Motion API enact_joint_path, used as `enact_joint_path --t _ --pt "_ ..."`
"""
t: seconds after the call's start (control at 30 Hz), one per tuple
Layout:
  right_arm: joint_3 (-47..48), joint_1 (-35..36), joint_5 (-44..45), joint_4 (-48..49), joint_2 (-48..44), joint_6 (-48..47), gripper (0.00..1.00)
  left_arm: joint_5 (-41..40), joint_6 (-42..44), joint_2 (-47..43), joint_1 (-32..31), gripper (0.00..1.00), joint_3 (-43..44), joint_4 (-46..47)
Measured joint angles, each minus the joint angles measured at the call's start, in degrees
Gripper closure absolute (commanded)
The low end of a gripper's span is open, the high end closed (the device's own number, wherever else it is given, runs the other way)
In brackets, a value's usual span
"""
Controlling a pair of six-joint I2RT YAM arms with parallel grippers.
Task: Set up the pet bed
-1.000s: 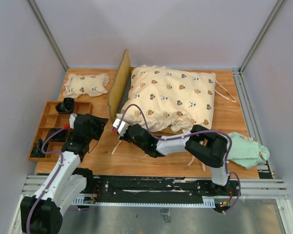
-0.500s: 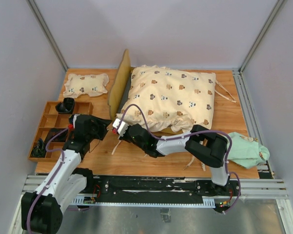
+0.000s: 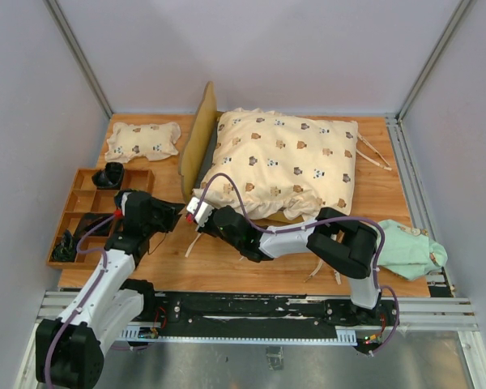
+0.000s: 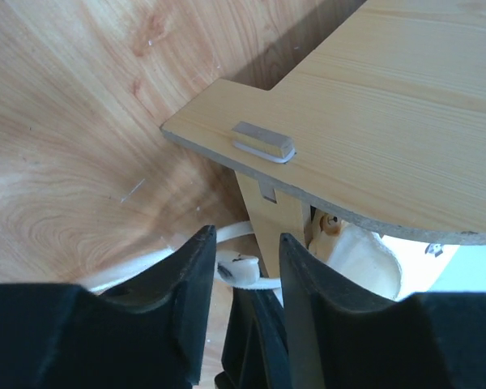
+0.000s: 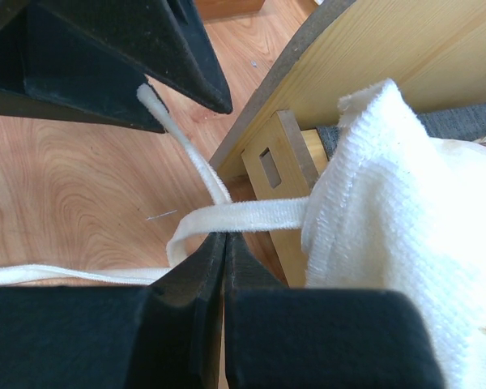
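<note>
- The right gripper (image 5: 225,237) is closest to the arms. Its fingers are pressed together on the white tie strap (image 5: 251,215) that comes off the quilt's corner. That pinch should be held firm so the strap stays lifted off the table (image 3: 219,255).
- The left gripper (image 4: 243,247) sits just beside it. Its fingers (image 4: 190,275) are apart, with the strap's loose end lying between them, not clamped. The step in hand looks like taking that end so the strap can be tied to the frame.
- To do it well, the left fingers should close squarely across the flat of the strap. A hold only at the frayed tip would likely slip.
- The corner post (image 4: 274,215) stands just beyond the left fingertips, under the lower edge of the headboard (image 3: 197,146). The grip should land short of the wood, so that only fabric is caught.
- The pet bed (image 4: 405,105) sits mid-table, its headboard at the left end and the near-left corner touching neither gripper. It looks light, so a hard tug could slide or twist it. Pulls should be gentle and run along the rail.
- The bear-print quilt (image 3: 287,158) lies on the bed and hides the base. Both grippers should work against each other, not against the quilt, so that it stays put.
- Farthest off, the small pillow (image 3: 143,139) rests at the far-left corner, well apart from the bed.
</note>
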Motion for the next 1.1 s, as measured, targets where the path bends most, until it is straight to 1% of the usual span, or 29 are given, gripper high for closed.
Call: enact_joint_path --t 0.03,0.07,0.1,0.13,0.17,0.2,0.27,0.3,0.33,0.37,0.4,0.5,0.57,0.7,0.77,0.87,0.93,1.0,1.1 --pt "0.0 0.0 0.0 0.02 0.0 -0.02 1.0 0.11 -0.13 0.04 0.0 0.84 -0.24 0.11" --pt "0.0 0.0 0.0 0.02 0.0 -0.02 1.0 0.24 -0.39 0.09 0.02 0.96 -0.44 0.26" --pt "0.0 0.0 0.04 0.02 0.0 -0.04 1.0 0.44 -0.2 0.11 0.02 0.99 -0.7 0.48" --pt "0.0 0.0 0.09 0.02 0.0 -0.02 1.0 0.52 -0.63 0.15 0.02 1.0 -0.85 0.68" --pt "0.0 0.0 0.15 0.04 0.0 -0.02 0.97 0.66 -0.98 0.15 0.02 1.0 -1.01 0.9" --pt "0.0 0.0 0.28 0.07 0.0 -0.02 0.9 0.72 -1.03 0.15 0.02 1.0 -1.16 1.05" --pt "0.0 0.0 0.37 0.17 0.0 -0.15 0.65 0.74 -1.09 0.15 0.02 1.0 -1.33 1.31" --pt "-0.07 0.0 0.33 0.33 0.0 -0.09 0.55 0.72 -1.09 0.13 0.02 1.0 -1.36 1.49" --pt "-0.44 0.0 -0.09 0.66 -0.2 -0.63 0.47 0.7 -1.11 0.13 0.02 1.0 -1.36 1.66" --pt "-1.18 0.0 -0.66 0.79 -0.72 -0.74 0.42 0.63 -1.11 0.13 0.02 1.0 -1.36 1.97" --pt "-2.95 0.02 -1.84 0.94 -2.03 -1.7 0.39 0.57 -1.11 0.13 0.02 1.0 -1.36 2.27" --pt "-6.86 0.02 -6.67 -1.81 -6.99 -4.57 0.38 0.57 -1.09 0.13 0.02 1.0 -1.36 2.64" --pt "-6.58 0.02 -10.08 -5.95 -9.51 -7.65 0.38 0.66 -1.14 0.24 0.02 1.0 -1.36 2.69" --pt "-3.45 0.13 -17.38 -16.63 -12.11 -17.38 0.38 0.74 -1.53 0.66 0.02 1.0 -1.36 2.91" --pt "-3.21 0.46 -20.41 -20.26 -12.26 -24.04 0.4 0.74 -1.53 0.63 0.02 1.0 -1.36 2.99" --pt "-3.23 1.36 -22.1 -23.78 -11.52 -32.59 0.43 0.13 -1.46 0.44 0.02 1.0 -1.25 2.75" --pt "-3.23 1.7 -22.75 -24.52 -10.45 -38.29 0.44 -0.87 -1.14 0.17 0.02 1.0 -0.61 1.84" --pt "-3.21 1.75 -23.47 -24.85 -9.35 -42.03 0.46 -1.99 -0.63 -0.33 0.02 1.0 0.17 1.16" --pt "-2.89 1.42 -24.68 -25.35 -7.17 -47.43 0.51 -3.82 0.02 -1.7 0.02 1.0 1.07 0.02"
